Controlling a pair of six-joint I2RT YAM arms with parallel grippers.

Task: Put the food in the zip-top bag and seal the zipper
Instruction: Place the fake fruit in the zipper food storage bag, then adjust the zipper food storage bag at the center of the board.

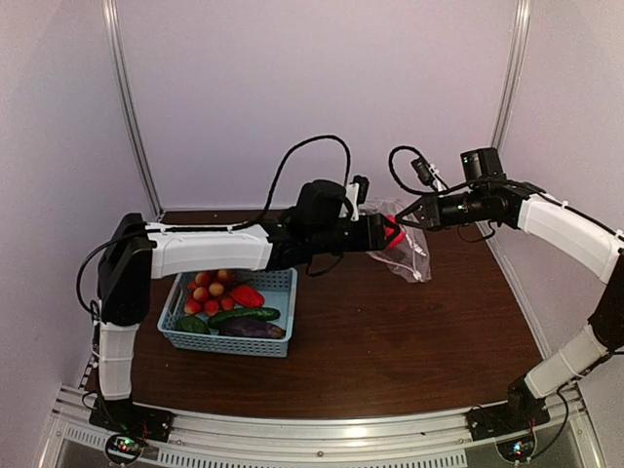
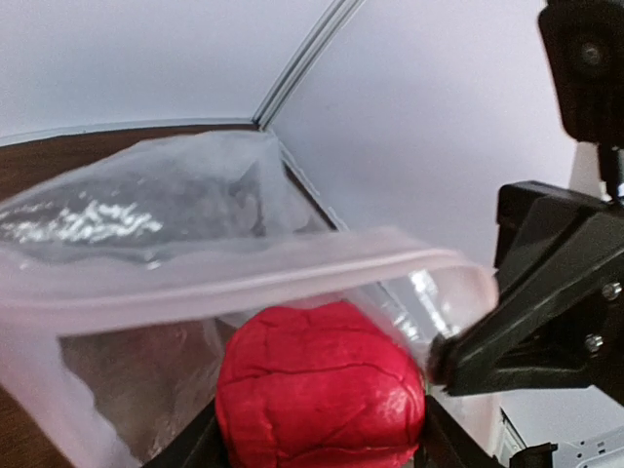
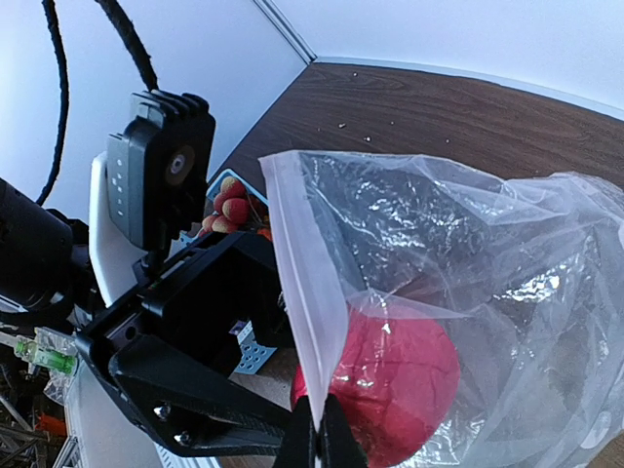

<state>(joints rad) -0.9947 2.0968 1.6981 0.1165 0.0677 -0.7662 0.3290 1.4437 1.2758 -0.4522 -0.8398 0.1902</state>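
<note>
The left gripper (image 1: 383, 235) clamps a red food piece (image 2: 320, 390) at the mouth of the zip-top bag (image 1: 415, 257), just under the zipper (image 2: 244, 268) — the pouch lies straight ahead, toward the far right corner of the table (image 1: 390, 341). The right gripper (image 3: 314, 441), closed, pinches the mouth edge up; remaining food (image 1: 229, 297) sits in the basket (image 1: 234, 347), near-left.

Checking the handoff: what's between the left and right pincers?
The red food piece, held by the left pincer, and the mouth of the zip-top bag, pinched by the right pincer; both wrist views show it.
</note>
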